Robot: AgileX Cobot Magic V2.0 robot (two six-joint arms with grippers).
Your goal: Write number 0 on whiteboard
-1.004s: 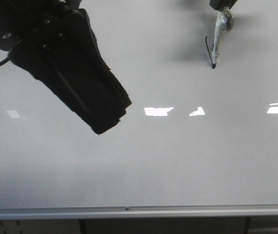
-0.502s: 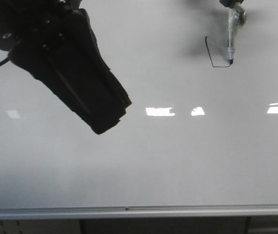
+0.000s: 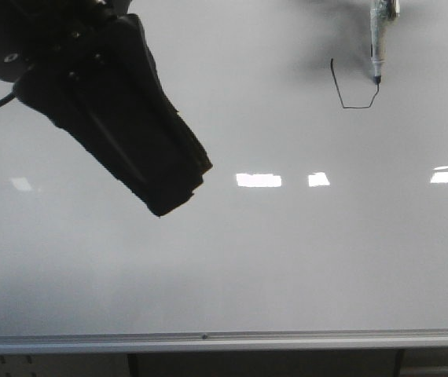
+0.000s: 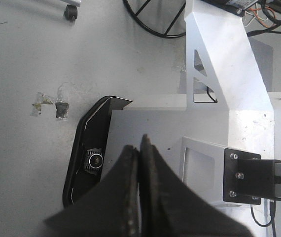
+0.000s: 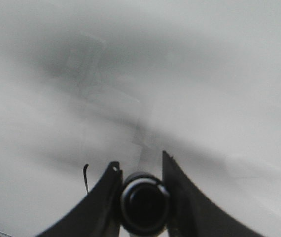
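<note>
Roughly half drawn, judging by the 0 [image 3: 354, 86]: left side done, bottom stroke done, right side only just begun, top not yet closed. Sits at about one o'clock on the board [image 3: 287, 259] in the front view, well apart from the rail [image 3: 208, 341] at six o'clock. Reads so far as an open, angular U: a short tail at the upper left, a long stroke down toward six o'clock, a short run across toward three o'clock, then a brief climb toward one o'clock up to the pen tip. Long axis running twelve to six, taller than wide. Still needed, by this reading: the rest of the right side upward, then a closing stroke back toward nine o'clock to meet the tail.

Pen [image 3: 377, 43] nearly upright in the front view, long axis twelve to six, tip pointing down at six o'clock and touching the board at the end of the line. Right gripper [image 5: 140, 175] clamped on the pen, barrel wedged between both jaws in the right wrist view; a bit of the stroke visible just beside the jaws there. Left gripper [image 4: 139, 148] pressed together, holding nothing, hanging at nine to ten o'clock in the front view, well apart from the writing.
</note>
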